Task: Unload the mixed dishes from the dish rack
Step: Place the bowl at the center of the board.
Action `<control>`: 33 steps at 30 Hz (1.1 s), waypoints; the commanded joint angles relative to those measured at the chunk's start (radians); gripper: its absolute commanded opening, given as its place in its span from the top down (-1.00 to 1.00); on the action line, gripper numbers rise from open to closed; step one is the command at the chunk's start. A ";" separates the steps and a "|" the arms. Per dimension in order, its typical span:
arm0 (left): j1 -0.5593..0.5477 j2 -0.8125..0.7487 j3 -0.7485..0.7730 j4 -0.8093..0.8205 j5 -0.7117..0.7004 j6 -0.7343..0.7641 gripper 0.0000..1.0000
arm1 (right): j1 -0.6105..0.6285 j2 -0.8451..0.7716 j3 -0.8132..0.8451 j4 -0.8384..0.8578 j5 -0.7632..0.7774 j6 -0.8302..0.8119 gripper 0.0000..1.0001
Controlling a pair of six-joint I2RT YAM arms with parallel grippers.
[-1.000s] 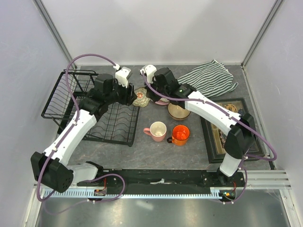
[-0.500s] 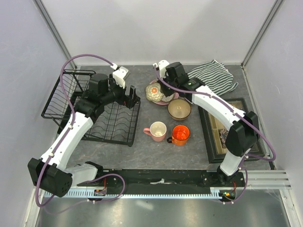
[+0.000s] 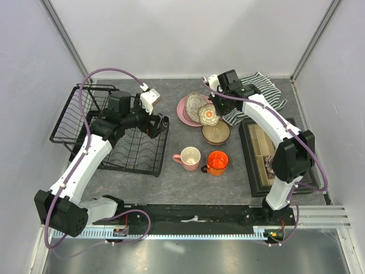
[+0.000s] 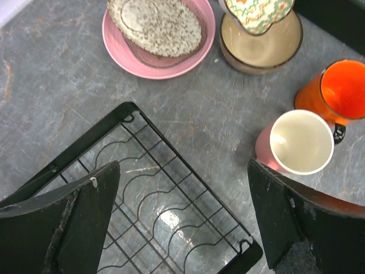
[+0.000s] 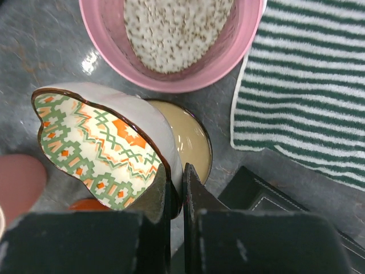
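Floral bowl (image 5: 108,142): pinched by its thin rim in my closed right gripper (image 5: 175,182), tilted on edge, off to the right of the dish rack (image 3: 137,151), seemingly for setting down there; left gripper (image 4: 185,211), jaws wide and empty, above that rack's tray corner.

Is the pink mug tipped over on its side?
No, the pink mug stands upright on the table beside the orange mug, its open mouth facing up.
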 commanded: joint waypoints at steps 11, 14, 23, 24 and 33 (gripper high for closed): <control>0.007 0.011 0.029 -0.045 0.048 0.085 -0.99 | -0.047 0.107 -0.009 -0.078 -0.052 -0.104 1.00; 0.007 0.013 0.027 -0.053 0.053 0.088 -0.99 | -0.047 0.125 -0.015 -0.077 -0.067 -0.108 1.00; 0.005 0.022 0.010 -0.053 0.063 0.096 -0.99 | -0.049 0.166 -0.057 -0.054 -0.058 -0.129 1.00; 0.005 0.019 0.007 -0.054 0.065 0.097 -0.99 | -0.050 0.166 -0.063 -0.046 -0.055 -0.131 1.00; 0.007 0.016 -0.001 -0.054 0.068 0.102 -0.99 | -0.050 0.188 -0.075 -0.031 -0.055 -0.140 0.95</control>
